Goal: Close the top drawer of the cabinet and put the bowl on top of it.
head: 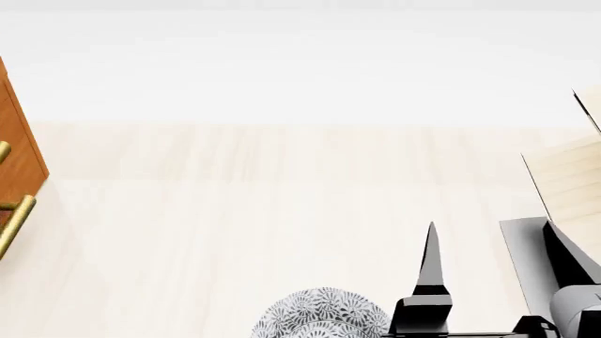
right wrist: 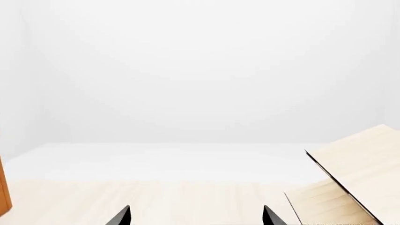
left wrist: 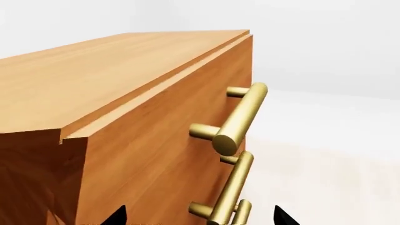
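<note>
The reddish-brown cabinet (left wrist: 93,79) fills the left wrist view, seen from its corner. Its top drawer (left wrist: 162,140) carries a brass bar handle (left wrist: 240,117), and its front stands a narrow step forward of the cabinet's top slab. My left gripper (left wrist: 200,220) is open just before the lower handle (left wrist: 231,187), holding nothing. In the head view the cabinet (head: 19,155) shows at the left edge. The patterned bowl (head: 319,317) sits on the floor at the bottom edge, partly cut off. My right gripper (head: 489,229) is open and empty just right of the bowl. The right wrist view shows my right gripper (right wrist: 196,218) over bare floor.
A pale wood structure (head: 573,183) stands at the right, close to my right arm, and the pale wood structure (right wrist: 356,178) also shows in the right wrist view. Pale floor stretches between it and the cabinet. A white wall lies beyond.
</note>
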Robot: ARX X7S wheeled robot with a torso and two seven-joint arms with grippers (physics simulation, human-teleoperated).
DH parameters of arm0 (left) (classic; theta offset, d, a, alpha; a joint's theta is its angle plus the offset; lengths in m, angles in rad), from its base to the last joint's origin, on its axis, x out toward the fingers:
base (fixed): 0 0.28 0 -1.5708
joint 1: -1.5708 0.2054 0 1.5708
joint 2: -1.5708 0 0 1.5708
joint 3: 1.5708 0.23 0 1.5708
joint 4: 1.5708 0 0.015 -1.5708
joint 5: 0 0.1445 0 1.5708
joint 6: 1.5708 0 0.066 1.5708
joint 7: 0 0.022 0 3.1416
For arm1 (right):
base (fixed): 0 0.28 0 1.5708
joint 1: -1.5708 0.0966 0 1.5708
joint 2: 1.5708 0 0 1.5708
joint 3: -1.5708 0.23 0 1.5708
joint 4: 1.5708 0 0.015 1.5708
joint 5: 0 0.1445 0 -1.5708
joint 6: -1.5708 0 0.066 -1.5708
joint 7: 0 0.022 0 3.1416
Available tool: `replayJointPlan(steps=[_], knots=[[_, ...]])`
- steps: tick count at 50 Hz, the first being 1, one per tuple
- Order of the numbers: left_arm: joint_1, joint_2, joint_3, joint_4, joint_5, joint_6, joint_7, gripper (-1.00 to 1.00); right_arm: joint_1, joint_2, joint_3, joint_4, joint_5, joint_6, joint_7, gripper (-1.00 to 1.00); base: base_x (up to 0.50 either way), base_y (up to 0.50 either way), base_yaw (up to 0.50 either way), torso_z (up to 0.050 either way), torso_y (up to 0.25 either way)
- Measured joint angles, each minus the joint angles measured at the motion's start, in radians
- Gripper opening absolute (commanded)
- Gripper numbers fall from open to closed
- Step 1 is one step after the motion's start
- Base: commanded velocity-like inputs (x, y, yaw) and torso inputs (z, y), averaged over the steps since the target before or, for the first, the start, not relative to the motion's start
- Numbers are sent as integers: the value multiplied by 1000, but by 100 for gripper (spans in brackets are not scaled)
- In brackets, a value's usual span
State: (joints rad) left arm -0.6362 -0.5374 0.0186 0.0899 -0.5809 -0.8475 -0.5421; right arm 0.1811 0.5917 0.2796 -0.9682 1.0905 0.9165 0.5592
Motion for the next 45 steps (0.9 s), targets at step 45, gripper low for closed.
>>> replayJointPlan(steps=[45], knots=[[63, 0, -15, 304, -117, -141, -74, 100, -42, 17, -53, 22, -48, -69, -7, 100, 0, 0, 0, 0, 0]])
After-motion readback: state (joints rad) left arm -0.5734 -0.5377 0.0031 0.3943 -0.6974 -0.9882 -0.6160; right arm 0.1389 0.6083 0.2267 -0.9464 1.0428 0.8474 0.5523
